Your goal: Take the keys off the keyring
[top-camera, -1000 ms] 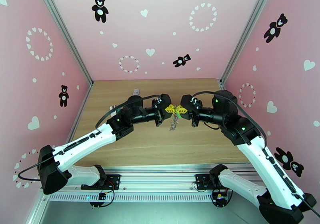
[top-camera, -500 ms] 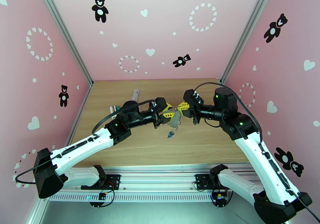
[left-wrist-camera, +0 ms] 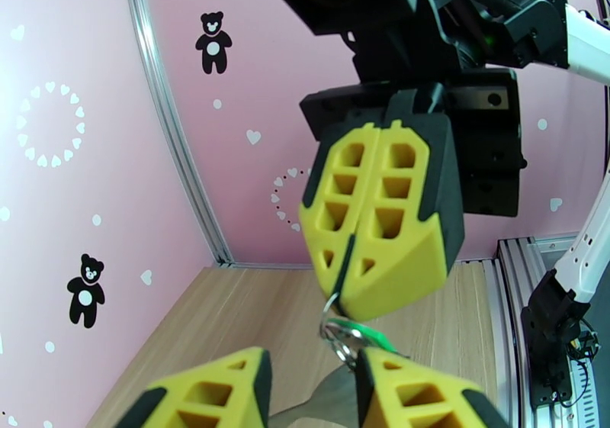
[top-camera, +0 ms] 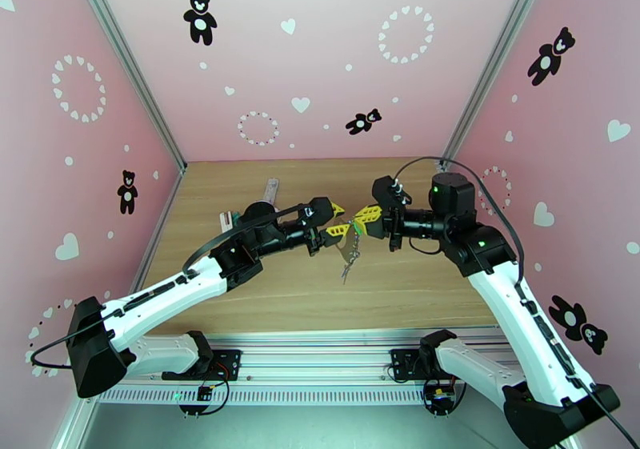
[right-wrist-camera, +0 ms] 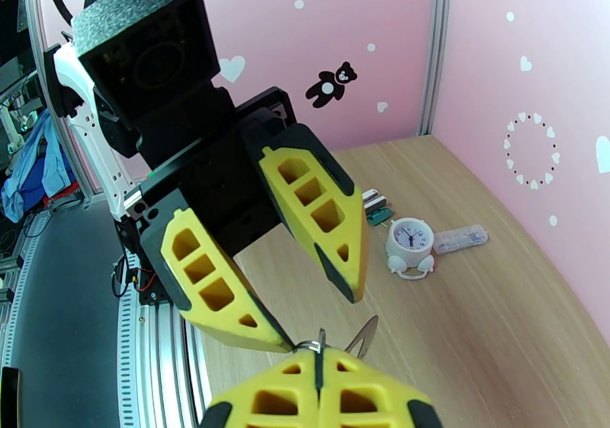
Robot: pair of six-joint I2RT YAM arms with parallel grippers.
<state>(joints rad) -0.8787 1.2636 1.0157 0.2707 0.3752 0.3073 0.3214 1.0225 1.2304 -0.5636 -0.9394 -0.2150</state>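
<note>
Wood table (top-camera: 264,286), pink bear-and-heart walls (top-camera: 320,50); above its centre R gripper (top-camera: 366,219) clamps keyring (left-wrist-camera: 338,336), keys (left-wrist-camera: 375,336) hanging off it, L gripper (top-camera: 337,218) part-open just left w/ nothing held.

open tabletop (top-camera: 400,290) in front, clock (right-wrist-camera: 409,242) back left

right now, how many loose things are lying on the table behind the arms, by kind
clock: 1
clear oblong piece: 1
white-and-green block: 1
total: 3
</note>
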